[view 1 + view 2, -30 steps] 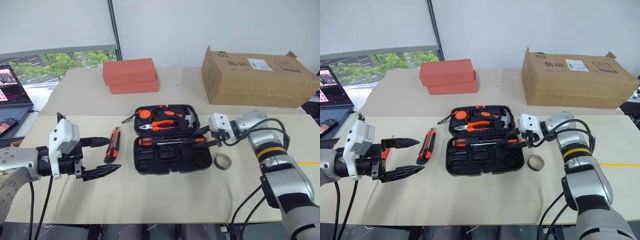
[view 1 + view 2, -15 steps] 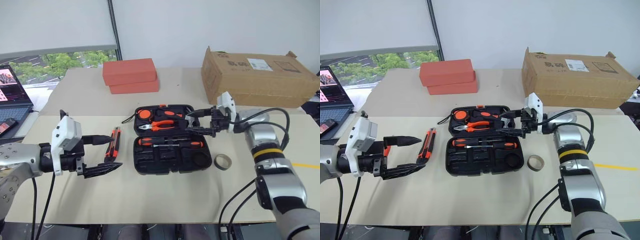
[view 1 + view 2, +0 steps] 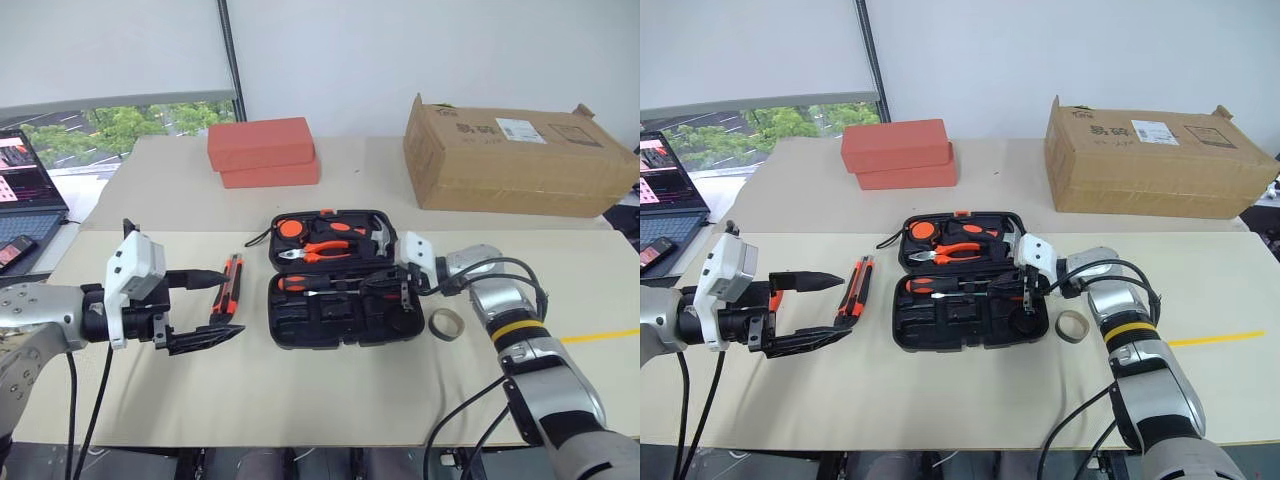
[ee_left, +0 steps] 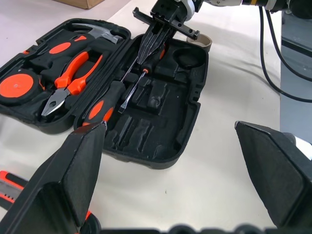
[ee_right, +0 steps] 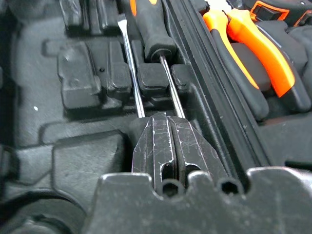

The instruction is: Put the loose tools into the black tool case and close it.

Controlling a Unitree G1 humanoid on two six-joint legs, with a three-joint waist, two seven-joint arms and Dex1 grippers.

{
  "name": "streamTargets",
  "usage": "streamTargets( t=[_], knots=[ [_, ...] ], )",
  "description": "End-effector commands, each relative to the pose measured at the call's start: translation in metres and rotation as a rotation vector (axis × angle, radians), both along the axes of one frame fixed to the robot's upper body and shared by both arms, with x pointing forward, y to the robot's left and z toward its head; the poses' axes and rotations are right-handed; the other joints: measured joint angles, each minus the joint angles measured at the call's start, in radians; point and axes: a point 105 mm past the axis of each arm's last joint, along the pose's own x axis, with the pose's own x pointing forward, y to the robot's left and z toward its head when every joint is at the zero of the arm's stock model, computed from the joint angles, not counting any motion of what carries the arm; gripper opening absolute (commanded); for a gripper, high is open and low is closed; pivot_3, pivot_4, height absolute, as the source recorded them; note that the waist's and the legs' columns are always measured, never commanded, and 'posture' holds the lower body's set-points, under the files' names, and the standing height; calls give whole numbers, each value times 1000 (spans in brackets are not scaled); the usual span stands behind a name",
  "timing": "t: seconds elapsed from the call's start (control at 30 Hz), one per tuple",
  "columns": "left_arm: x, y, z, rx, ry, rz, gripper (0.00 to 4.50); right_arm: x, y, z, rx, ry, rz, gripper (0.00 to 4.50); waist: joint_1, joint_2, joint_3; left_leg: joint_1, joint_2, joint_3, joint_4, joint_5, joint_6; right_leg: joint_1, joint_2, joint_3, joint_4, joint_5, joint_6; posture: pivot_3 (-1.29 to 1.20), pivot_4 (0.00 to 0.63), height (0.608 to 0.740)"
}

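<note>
My right gripper (image 5: pixel 168 141) has its two black fingers pressed flat together with nothing between them, the closed tip resting down on the steel shafts of the two screwdrivers (image 4: pixel 124 92) that lie in the front half of the black tool case (image 3: pixel 345 322); I read that as pushing them home into their moulded slots, which calls for a blunt closed tip, not a pinch. Just beyond it, in the lid half, the orange-handled pliers (image 3: pixel 338 247), the hammer (image 3: pixel 380 234) and a round orange-and-black tool sit bedded in place. My left gripper (image 3: pixel 800 312) hangs with its fingers spread wide and empty, level above the table well to the left of the case, and I judge it is parked there to go for a small red item right under it, while the utility knife (image 3: pixel 227 287) lies loose on the table between it and the case. The tape ring (image 3: pixel 446 322) lies loose too, just beside the case's right edge, under my right forearm. With those two out and the case lying wide open, closing must wait.
</note>
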Motion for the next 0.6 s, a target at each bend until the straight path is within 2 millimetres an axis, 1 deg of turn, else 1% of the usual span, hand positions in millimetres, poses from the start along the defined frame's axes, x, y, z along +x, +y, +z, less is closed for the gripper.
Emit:
streamTargets(
  t=[0.03, 0.13, 0.2, 0.27, 0.3, 0.33, 0.37, 0.43, 0.5, 0.53, 0.57, 0.6],
  knots=[
    [2, 2, 3, -19, -36, 38, 4500, 3, -2, 0, 84, 47, -63, 59, 1, -1, 0, 0, 0, 0, 0, 0, 0, 0, 0, 0, 0, 0, 0, 0, 150, 712],
    [12, 14, -7, -24, -58, 161, 4500, 1, 1, 38, 278, 35, -19, 59, 0, 0, 0, -2, 0, 0, 0, 0, 0, -1, 0, 1, 0, 0, 0, 0, 150, 712],
    [21, 26, -15, -42, -69, 289, 4500, -4, -1, 55, 357, 67, 6, 59, -1, 1, 1, -3, 0, 0, 0, 0, 0, -3, -1, 1, 1, 0, -1, 0, 150, 712],
    [35, 47, -24, -59, -106, 452, 4500, -10, -3, 71, 419, 54, 36, 628, -2, 1, 1, -4, 1, -1, 0, 0, 0, -3, -1, 1, 0, 1, -1, 0, 150, 712],
    [41, 60, -29, -47, -127, 540, 4500, -14, -3, 78, 443, 44, 52, 855, -2, 1, 1, -4, 1, -1, -1, 0, 0, -3, -4, 1, 0, 1, -1, 0, 150, 712],
    [46, 72, -34, -27, -150, 616, 4500, -18, -3, 83, 460, 36, 69, 1257, -1, 1, 1, -4, 1, -1, -1, 0, 0, -3, -5, 1, 0, 0, -1, 0, 150, 712],
    [51, 82, -38, -16, -170, 690, 4500, -22, -2, 88, 474, 40, 86, 1506, -1, 1, 1, -4, 1, -1, -1, 0, 0, -3, -5, 0, 0, 0, -1, 0, 150, 712],
    [60, 107, -49, 25, -198, 851, 4500, -33, -1, 96, 508, 52, 137, 2237, 1, 1, 1, -4, 1, -1, -1, 0, 1, -3, -6, 0, -1, 0, -1, 0, 150, 712],
    [64, 118, -61, 46, -191, 928, 4500, -42, 0, 100, 526, 68, 183, 2972, 2, 1, 1, -4, 1, -1, -2, -2, 3, -3, -8, -1, 0, 1, -1, 0, 150, 712],
    [65, 120, -67, 61, -187, 941, 4500, -45, 1, 102, 536, 71, 197, 3192, 2, 1, 1, -4, 0, -1, -1, -2, 3, -3, -9, -1, 0, 1, -1, 0, 150, 712],
    [66, 119, -71, 58, -176, 951, 4500, -46, 1, 104, 541, 69, 204, 3594, 2, 1, 1, -4, 0, -1, -1, -2, 4, -3, -9, -2, 0, 1, -1, 0, 150, 712],
    [67, 122, -75, 74, -177, 974, 4500, -47, 2, 106, 545, 61, 207, 3905, 2, 1, 1, -4, 0, -1, -1, -2, 4, -3, -10, -2, 0, 1, -1, 0, 150, 712]
  ],
)
